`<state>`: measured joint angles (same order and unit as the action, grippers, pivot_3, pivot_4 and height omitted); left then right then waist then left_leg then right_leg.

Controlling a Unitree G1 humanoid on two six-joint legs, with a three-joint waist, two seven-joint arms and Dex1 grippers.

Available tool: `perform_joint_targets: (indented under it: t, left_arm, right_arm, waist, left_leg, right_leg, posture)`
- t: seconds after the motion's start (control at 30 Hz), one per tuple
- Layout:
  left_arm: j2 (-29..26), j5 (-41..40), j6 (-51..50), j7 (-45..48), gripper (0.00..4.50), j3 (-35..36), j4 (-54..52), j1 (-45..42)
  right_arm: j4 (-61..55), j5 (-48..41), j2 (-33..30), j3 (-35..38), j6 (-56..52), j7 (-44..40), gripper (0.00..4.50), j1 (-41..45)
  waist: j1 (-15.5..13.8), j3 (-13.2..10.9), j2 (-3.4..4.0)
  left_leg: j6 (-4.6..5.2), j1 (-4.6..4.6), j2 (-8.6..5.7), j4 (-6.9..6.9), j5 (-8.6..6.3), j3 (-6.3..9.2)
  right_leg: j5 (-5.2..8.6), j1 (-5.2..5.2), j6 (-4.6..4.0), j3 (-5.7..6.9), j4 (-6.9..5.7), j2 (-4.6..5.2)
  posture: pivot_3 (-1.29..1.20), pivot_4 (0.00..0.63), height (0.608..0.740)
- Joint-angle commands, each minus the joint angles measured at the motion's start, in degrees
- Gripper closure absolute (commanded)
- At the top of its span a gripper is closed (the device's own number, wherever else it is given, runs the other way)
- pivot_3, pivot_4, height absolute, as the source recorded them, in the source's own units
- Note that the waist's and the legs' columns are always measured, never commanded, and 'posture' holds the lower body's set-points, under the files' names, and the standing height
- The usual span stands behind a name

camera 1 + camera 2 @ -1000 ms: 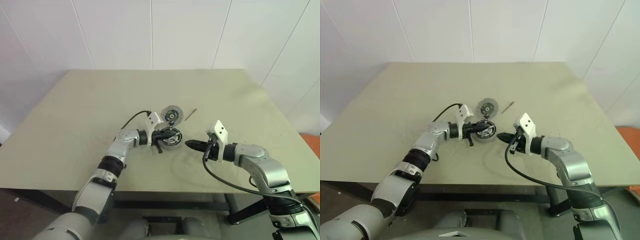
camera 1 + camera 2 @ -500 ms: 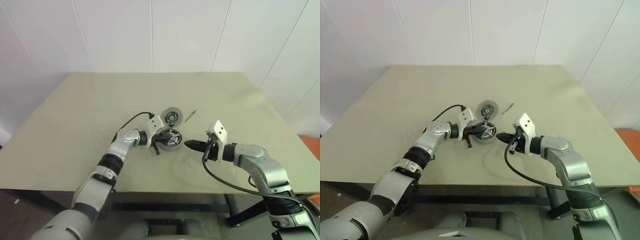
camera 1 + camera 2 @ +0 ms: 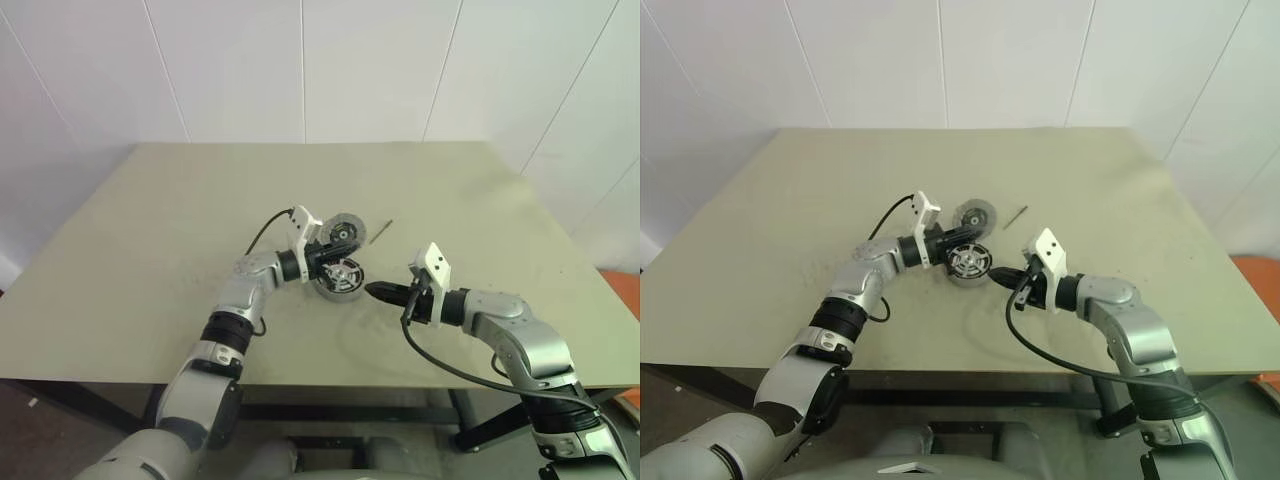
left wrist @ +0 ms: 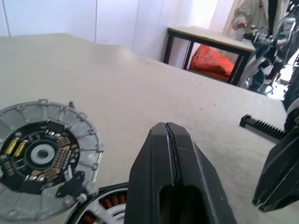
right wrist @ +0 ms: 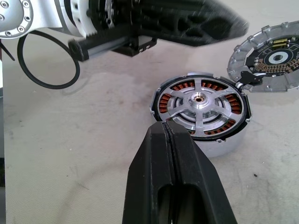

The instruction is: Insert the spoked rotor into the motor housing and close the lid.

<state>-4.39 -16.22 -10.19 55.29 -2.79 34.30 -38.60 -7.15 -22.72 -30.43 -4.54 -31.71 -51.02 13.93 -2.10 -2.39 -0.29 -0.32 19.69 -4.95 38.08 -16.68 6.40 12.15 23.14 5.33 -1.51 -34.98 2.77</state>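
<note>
Now motor housing (image 5: pixel 201 112) flat, spoked rotor (image 5: pixel 200 103) seated face-up (lid (image 4: pixel 44 156) hinged open); both pincers (image 4: pixel 169 135) (image 5: pixel 169 135) closed, empty.

Silver arms, black fingers (image 5: pixel 180 186), white wrist blocks, black cables

Spoked rotor (image 5: pixel 201 103) in motor housing (image 5: pixel 219 142), lid (image 5: pixel 273 60) open

The counter (image 3: pixel 180 200) has a plain, matte beige-green top carried on a dark frame. Behind it stands a wall (image 3: pixel 300 70) of white panels divided by thin vertical seams. The right side is open to the room. In the left wrist view, a dark-legged side table (image 4: pixel 210 39) stands farther back, with an orange-red object (image 4: pixel 210 65) beneath it. Lighting is even and diffuse.
</note>
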Motion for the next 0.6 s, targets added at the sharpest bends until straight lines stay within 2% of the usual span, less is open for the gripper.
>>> perform_joint_targets:
  t: [0.03, 0.17, 0.3, 0.6]
  left_arm:
    - [-2.9, -4.6, -4.0, 2.7, 4.49, 2.2, -8.8, 3.2]
    - [-8.5, -7.2, -7.8, 4.5, 4.49, 3.5, -16.8, 9.2]
    - [-14.1, -5.8, -3.2, 4.3, 4.49, 5.3, -20.5, 15.2]
    - [-19.1, -3.0, 5.5, 1.4, 4.49, 6.4, -22.5, 22.4]
  right_arm:
    - [-1.6, -0.3, 0.4, -1.4, 0.9, -1.4, 4.5, 2.4]
    - [-0.1, 0.8, 0.0, -3.6, 1.6, -3.3, 4.5, 5.0]
    - [2.3, 2.4, 0.2, -5.9, 2.9, -5.6, 4.5, 9.3]
    - [7.6, 8.8, -2.7, -12.9, 7.2, -13.5, 4.5, 17.9]
  waist:
    - [0.1, 0.0, 0.01]
    - [0.6, 0.0, 0.03]
    - [0.5, 0.0, 0.06]
    - [-0.3, -0.1, 0.08]
  left_leg:
    - [0.0, 0.0, 0.02, 0.0, 0.0, 0.0]
    - [-0.01, -0.1, 0.17, -0.01, 0.0, -0.03]
    - [-0.01, -0.17, 0.21, -0.01, 0.0, -0.03]
    - [-0.02, -0.1, 0.19, -0.05, -0.01, -0.05]
  right_leg:
    - [0.0, 0.0, 0.0, 0.0, -0.01, -0.03]
    - [0.02, -0.02, -0.04, -0.01, -0.08, -0.1]
    - [0.13, -0.06, -0.24, 0.0, -0.11, -0.11]
    - [0.13, -0.02, -0.27, 0.01, -0.03, -0.05]
  posture:
    - [0.0, 0.0, 0.74]
    - [0.0, 0.0, 0.74]
    - [0.0, 0.0, 0.74]
    - [0.0, 0.0, 0.74]
